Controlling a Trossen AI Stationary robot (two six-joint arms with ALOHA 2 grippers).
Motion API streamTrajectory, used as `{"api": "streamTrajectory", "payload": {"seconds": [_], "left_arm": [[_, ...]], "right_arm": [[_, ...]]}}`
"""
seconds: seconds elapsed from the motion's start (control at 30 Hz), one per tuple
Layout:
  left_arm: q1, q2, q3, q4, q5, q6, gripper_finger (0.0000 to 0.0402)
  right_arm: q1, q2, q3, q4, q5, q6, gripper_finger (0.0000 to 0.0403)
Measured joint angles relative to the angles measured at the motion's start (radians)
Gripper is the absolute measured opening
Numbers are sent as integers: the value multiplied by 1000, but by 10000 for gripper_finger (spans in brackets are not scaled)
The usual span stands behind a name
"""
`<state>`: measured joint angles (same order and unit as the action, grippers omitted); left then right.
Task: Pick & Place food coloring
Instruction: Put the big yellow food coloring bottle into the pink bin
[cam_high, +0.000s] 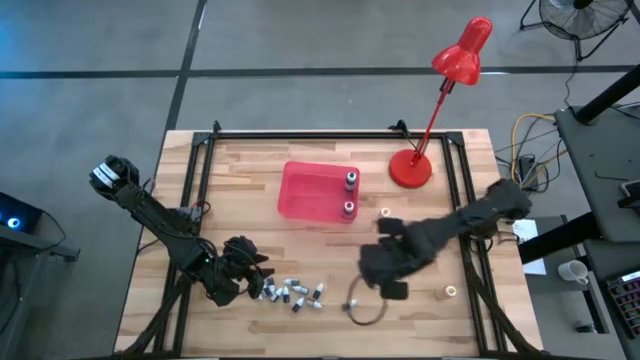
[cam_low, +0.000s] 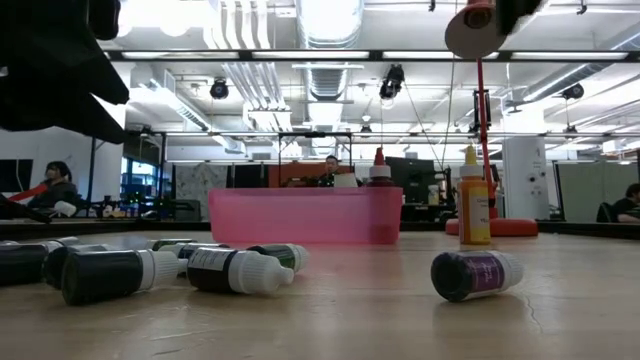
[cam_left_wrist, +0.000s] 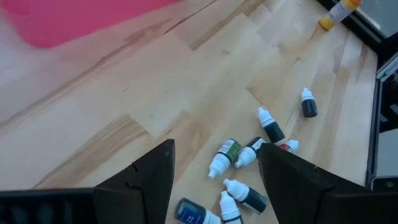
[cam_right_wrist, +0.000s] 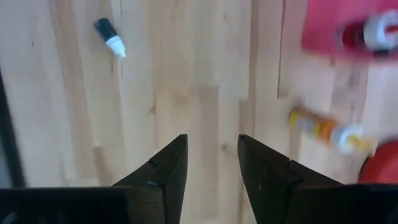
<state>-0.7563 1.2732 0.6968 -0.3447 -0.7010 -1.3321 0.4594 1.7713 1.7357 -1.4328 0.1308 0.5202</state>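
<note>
A shallow red rectangular plastic tray (cam_high: 305, 192) sits on a light wooden table (cam_high: 250, 160). Two small bottles (cam_high: 350, 180) stand upright inside the tray along its lamp-side edge. A cluster of tiny dark food coloring vials with white caps (cam_high: 293, 293) lies on the wood, well apart from the tray toward the front edge. The left gripper (cam_high: 258, 279) hangs just beside that cluster, its fingers spread and empty. The right gripper (cam_right_wrist: 211, 163) hovers over bare wood in front of the tray, fingers parted narrowly around nothing. An orange and yellow squeeze tube (cam_right_wrist: 323, 129) stands between the tray and a red desk lamp (cam_high: 440, 100).
</note>
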Motion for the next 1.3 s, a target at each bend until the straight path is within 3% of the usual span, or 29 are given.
{"api": "streamTrajectory", "payload": {"seconds": [0.17, 0.3, 0.5, 0.8, 1.07, 1.3], "left_arm": [[1, 0, 0, 0, -8, 21, 202], [1, 0, 0, 0, -8, 41, 202], [2, 0, 0, 0, -11, 69, 202], [4, 0, 0, 0, -60, 47, 202], [9, 0, 0, 0, -60, 24, 202], [25, 0, 0, -1, -60, 23, 202]], "right_arm": [[122, -144, -163, -4, -9, 269, 143], [237, -252, -288, 49, -86, 381, 151], [383, -342, -403, 104, -121, 387, 175], [495, -357, -528, 121, -122, 423, 230], [505, -357, -608, 155, -154, 452, 278], [506, -358, -673, 237, -169, 437, 295]]}}
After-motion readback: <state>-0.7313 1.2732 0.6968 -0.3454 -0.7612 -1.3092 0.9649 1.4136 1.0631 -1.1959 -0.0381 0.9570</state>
